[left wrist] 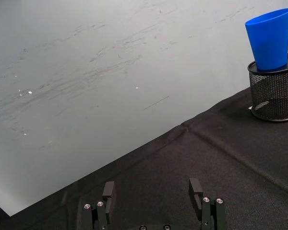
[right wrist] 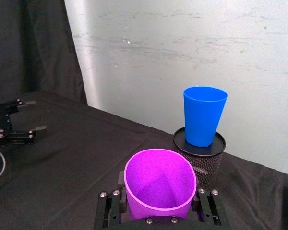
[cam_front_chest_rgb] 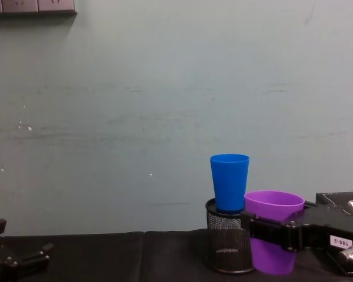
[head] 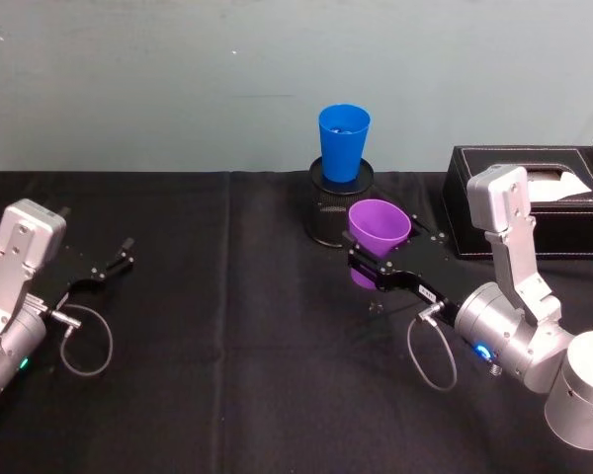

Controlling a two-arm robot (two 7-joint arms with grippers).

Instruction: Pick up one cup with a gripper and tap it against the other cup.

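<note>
The left gripper [left wrist: 152,189] is over the black cloth [left wrist: 182,158], its two fingers [left wrist: 108,190] spread apart with nothing between them. Farther off, the blue cup [left wrist: 270,40] stands upright and tilted in frame, apparently seated on the top of the black mesh holder [left wrist: 274,96]. A scuffed pale wall [left wrist: 110,72] lies behind.

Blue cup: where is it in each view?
Head: blue cup centre, behind the purple cup.
Chest: blue cup right of centre, left of the purple cup.
Left wrist: blue cup far beyond the open left claw.
Right wrist: blue cup just beyond the purple cup in the right claw.
Shared landmark: the mesh holder under it.
</note>
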